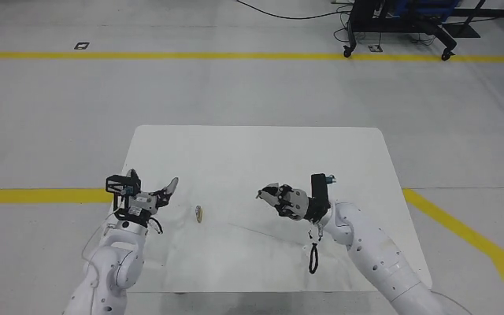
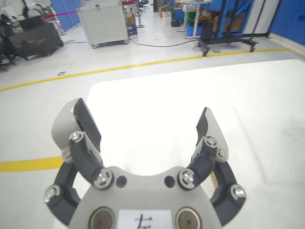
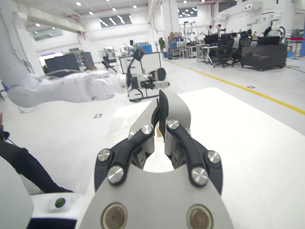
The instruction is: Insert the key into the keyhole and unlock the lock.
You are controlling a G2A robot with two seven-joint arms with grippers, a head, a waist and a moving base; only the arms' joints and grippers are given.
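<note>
Small brass piece [image 1: 199, 213] on white table [image 1: 260, 157]

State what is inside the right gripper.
The right gripper is shut, nothing showing between its fingers. Any key held there would be covered by the pads.

Cut-off handwritten mark, label [image 2: 144, 219], left gripper [image 2: 142, 110].
</note>
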